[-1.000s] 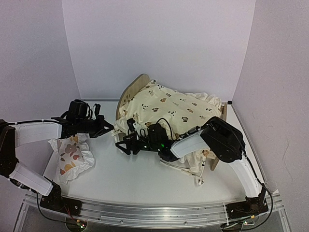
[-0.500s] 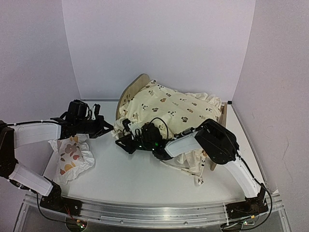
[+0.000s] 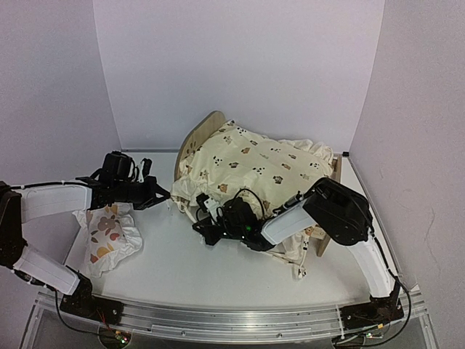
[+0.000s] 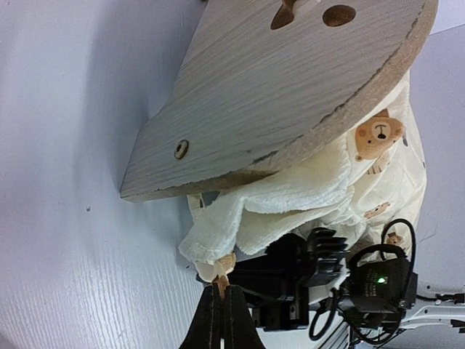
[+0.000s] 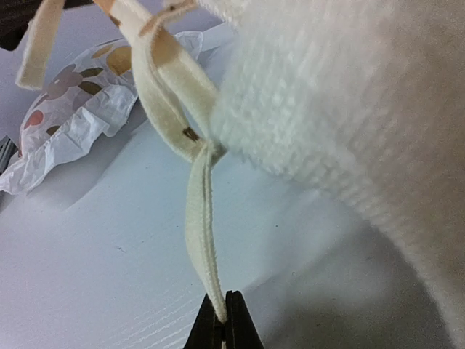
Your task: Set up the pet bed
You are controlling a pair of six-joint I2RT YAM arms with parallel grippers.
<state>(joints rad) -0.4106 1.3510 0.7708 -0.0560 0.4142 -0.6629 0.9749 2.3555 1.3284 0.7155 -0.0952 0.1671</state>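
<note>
The pet bed is a light-wood frame with an arched headboard that has paw-print cutouts. A cream animal-print cushion lies over it and spills off the near side. My left gripper is at the cushion's corner below the headboard. In the left wrist view the left gripper is shut on a tan tie coming off that corner. My right gripper is just right of it, low over the table. In the right wrist view the right gripper is shut on the end of a cream tie strap.
A small white pillow with orange-brown prints lies on the table at the left, under my left forearm. More cushion ruffle and ties hang off the bed's near right corner. Purple walls close in the back and both sides.
My right gripper has gone from open to shut on the tie strap and has shifted slightly to the right. The left arm has stayed in place, still shut.
</note>
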